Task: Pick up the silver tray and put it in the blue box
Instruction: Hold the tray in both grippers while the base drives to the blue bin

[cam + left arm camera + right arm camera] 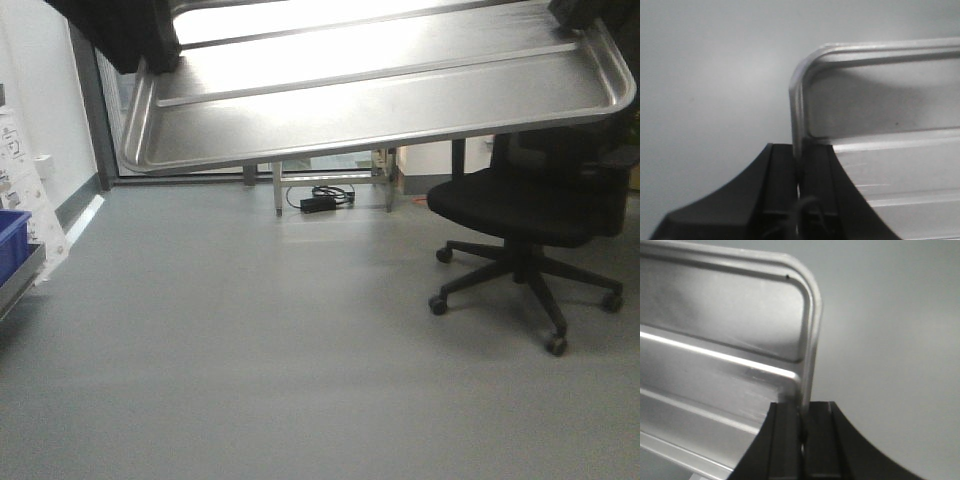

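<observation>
shiny silver rectangular metal tray (380, 90) hangs aloft over the grey floor (300, 350), in front of a black office chair (520, 200). my left claw (799, 167) and right claw (802, 415) are each clamped on an opposite short rim. judged stiff, light, slick; the rolled rim is the sound hold. blue plastic box (12, 240) at far left.

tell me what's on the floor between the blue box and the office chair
Only bare grey floor between the blue box and the office chair, seen in the exterior front view. The black adapter lies farther back.
</observation>
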`<action>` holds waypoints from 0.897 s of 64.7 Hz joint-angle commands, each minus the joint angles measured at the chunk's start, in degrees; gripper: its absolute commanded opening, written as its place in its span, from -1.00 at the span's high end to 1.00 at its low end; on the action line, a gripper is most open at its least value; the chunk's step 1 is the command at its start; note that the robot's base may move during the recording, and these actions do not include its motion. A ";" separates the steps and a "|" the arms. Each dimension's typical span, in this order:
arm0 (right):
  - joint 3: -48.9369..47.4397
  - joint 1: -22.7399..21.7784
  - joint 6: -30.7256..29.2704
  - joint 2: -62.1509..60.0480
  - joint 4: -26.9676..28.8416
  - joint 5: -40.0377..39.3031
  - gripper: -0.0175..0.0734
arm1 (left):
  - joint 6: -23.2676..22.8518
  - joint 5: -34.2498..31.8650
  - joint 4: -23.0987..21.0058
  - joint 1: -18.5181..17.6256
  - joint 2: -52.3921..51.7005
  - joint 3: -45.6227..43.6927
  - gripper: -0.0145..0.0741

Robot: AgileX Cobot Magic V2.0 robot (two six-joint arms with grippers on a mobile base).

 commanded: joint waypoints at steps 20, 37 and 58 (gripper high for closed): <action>-2.37 -0.54 -0.37 -1.76 -2.59 -3.22 0.49 | 1.54 0.06 2.10 -0.32 -1.20 -1.70 0.91; -2.37 -0.54 -0.37 -1.76 -2.59 -3.23 0.49 | 1.54 -5.62 2.10 -0.32 -1.20 -1.70 0.91; -2.37 -0.54 -0.37 -1.76 -2.59 -3.18 0.49 | 1.75 -5.31 2.10 -0.32 -1.20 -1.70 0.91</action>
